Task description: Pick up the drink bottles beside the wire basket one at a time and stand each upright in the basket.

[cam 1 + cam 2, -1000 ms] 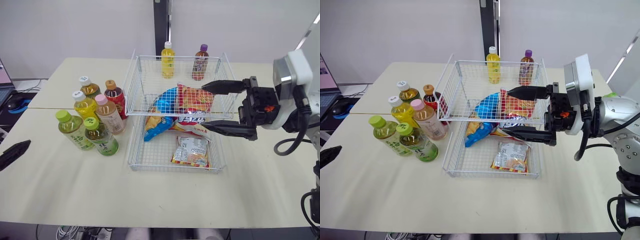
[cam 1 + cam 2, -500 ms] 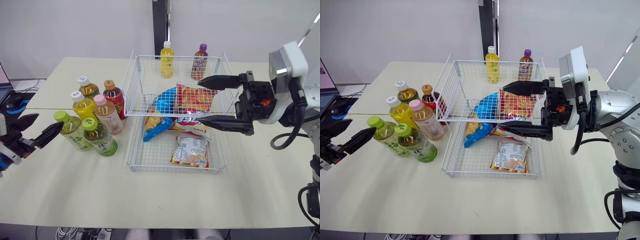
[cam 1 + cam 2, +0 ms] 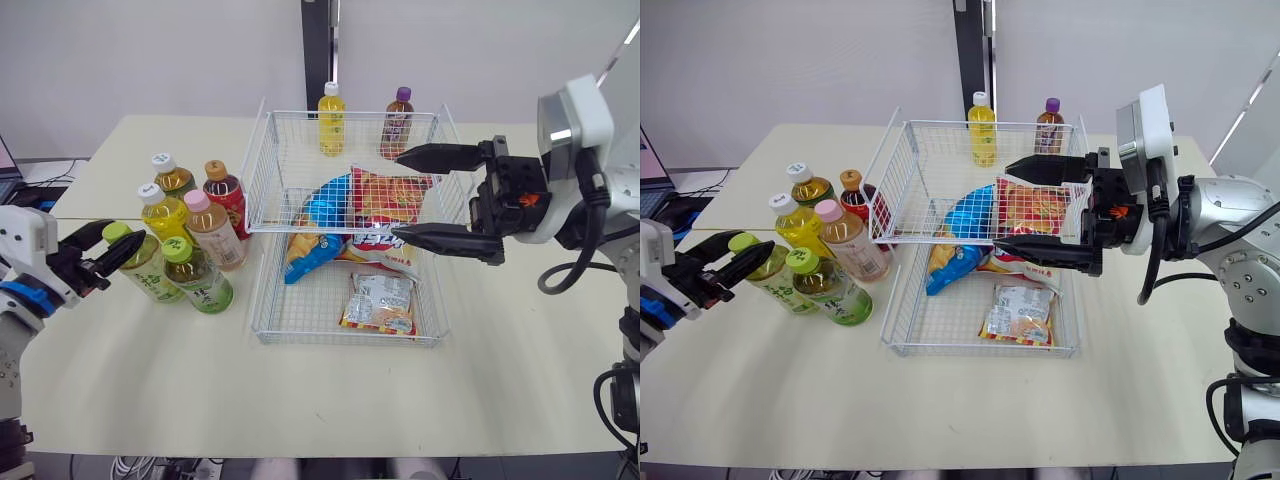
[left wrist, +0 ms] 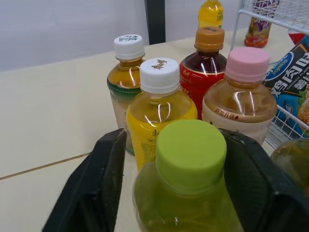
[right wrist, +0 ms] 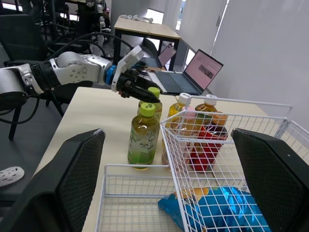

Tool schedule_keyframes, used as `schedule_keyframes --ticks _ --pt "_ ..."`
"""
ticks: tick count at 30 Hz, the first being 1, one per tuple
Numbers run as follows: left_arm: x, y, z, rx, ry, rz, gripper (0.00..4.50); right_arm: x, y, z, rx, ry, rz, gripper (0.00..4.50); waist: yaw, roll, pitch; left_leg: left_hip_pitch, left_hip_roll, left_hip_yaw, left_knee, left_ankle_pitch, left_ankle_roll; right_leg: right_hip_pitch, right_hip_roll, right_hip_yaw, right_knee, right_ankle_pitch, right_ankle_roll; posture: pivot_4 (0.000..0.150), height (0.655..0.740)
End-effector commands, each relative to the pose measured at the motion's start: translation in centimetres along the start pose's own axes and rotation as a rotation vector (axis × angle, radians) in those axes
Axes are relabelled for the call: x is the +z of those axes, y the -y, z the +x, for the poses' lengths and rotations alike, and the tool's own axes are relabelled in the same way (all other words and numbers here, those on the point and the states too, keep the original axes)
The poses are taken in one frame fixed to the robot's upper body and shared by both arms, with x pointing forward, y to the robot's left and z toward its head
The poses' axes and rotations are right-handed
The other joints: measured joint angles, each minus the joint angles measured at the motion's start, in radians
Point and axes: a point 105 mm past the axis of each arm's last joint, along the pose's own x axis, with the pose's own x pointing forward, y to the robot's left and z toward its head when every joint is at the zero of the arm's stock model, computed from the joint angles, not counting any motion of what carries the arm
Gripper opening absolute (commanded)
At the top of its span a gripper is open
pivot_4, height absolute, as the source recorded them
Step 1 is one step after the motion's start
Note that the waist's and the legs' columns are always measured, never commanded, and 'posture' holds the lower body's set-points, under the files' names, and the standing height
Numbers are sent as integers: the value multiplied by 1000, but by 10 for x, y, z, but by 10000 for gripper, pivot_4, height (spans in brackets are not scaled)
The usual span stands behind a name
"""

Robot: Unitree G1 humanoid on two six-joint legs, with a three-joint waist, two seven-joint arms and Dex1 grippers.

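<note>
- The left gripper (image 3: 120,238) has come in from the table edge to the outermost green-capped bottle (image 4: 190,150), its jaws wide on either side of the cap.
- Contact seems not yet made, though the pads are hard to judge.
- That bottle stands upright in the cluster just beside the wire basket (image 3: 340,342).
- The right gripper (image 3: 398,194) stays spread wide above the basket.
- Closing comes next.

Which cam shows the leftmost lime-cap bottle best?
Left wrist view: the lime-cap bottle sits close up between the fingers of the left tool, cap and shoulders plain. Eye views show it from afar, partly covered by that tool. Right wrist view shows it far off, behind the other lime-cap bottle.
</note>
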Motion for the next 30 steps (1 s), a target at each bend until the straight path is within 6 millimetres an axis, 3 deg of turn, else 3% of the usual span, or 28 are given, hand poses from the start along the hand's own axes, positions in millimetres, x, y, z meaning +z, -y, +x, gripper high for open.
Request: schedule_keyframes --ticks 1,6,8,15,23,27,30 --pt "5 0 2 -2 8 24 14731 10 1 0 -8 18 -46 45000 0 0 0 0 0 0 0 0 0 0 0 0 0 0 0 1500 7400" --pt "4 1 0 -8 3 23 13692 9 3 0 -10 21 -48 45000 0 0 0 0 0 0 0 0 0 0 0 0 0 0 0 1500 7400" --pt "12 0 -3 -10 22 16 13692 9 3 -1 -10 22 -47 45000 0 0 0 0 0 0 0 0 0 0 0 0 0 0 0 1500 7400" --pt "63 -6 -26 -88 38 28 13690 5 3 0 -10 23 -33 45000 -2 0 1 -2 1 -1 0 0 0 -2 1 -1 0 0 0 1500 7400" --pt "148 -22 -53 -176 53 127 13690 5 4 3 -3 44 -14 45000 -2 -1 3 -4 1 -1 0 0 0 -4 3 -1 -2 0 -1 1500 7400" --pt "181 -19 -51 -225 82 168 13690 6 9 2 -29 45 -21 45000 1 -1 4 -6 3 -2 0 0 0 -5 5 -3 -4 1 -1 1500 7400" --pt "207 -5 -36 -307 155 208 13690 9 12 -2 -58 40 -31 45000 7 -1 5 -8 0 -1 0 0 0 -5 5 -4 -4 1 -1 1500 7400"
